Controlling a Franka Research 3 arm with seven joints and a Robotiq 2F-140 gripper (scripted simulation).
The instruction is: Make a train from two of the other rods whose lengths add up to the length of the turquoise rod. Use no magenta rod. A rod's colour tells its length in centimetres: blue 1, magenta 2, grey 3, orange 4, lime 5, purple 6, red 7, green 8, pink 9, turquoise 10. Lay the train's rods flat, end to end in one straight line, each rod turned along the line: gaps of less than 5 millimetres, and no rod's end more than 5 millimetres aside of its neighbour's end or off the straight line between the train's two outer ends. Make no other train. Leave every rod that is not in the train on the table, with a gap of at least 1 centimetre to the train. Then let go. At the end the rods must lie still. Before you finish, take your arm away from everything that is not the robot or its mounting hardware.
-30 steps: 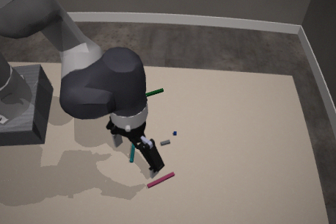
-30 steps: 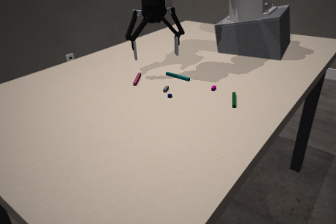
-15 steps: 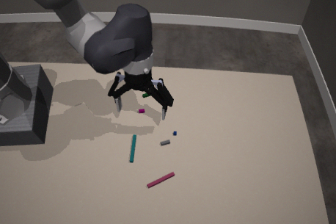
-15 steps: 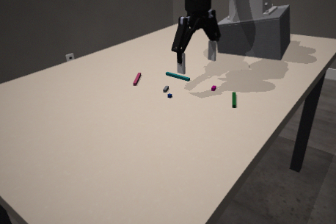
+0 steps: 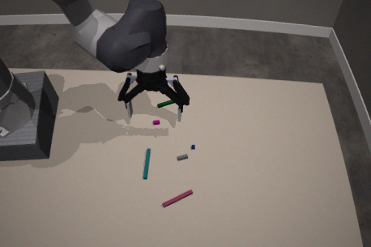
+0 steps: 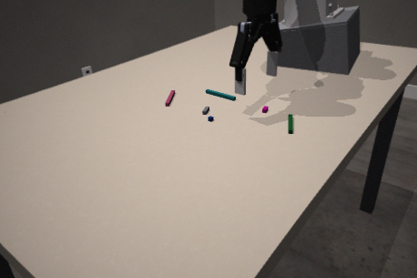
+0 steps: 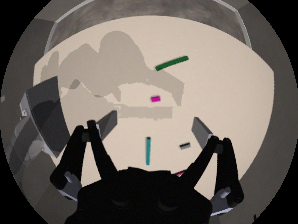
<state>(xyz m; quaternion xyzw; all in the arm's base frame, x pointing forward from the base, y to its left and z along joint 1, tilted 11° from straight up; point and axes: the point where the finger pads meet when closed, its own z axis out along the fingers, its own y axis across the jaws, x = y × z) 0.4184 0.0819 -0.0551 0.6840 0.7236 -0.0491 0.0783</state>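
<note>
The turquoise rod (image 5: 147,163) (image 6: 220,95) (image 7: 148,151) lies flat. The pink rod (image 5: 177,198) (image 6: 170,97) (image 7: 179,174) lies apart from it, slanted, mostly hidden in the wrist view. The small blue rod (image 5: 193,146) (image 6: 210,118) lies near the grey rod (image 5: 182,157) (image 6: 206,110) (image 7: 185,145), with a gap between them; I cannot see blue in the wrist view. The green rod (image 5: 164,104) (image 6: 290,124) (image 7: 172,63) is partly covered by a finger in the top view. My gripper (image 5: 154,113) (image 6: 256,76) (image 7: 155,120) is wide open and empty, above the table.
The magenta rod (image 5: 156,122) (image 6: 265,109) (image 7: 155,99) lies between the green and turquoise rods, touching neither. The robot's grey base block (image 5: 48,114) (image 6: 314,51) (image 7: 47,112) stands on the table (image 5: 263,171) (image 6: 137,183). Arm shadows fall around the magenta rod.
</note>
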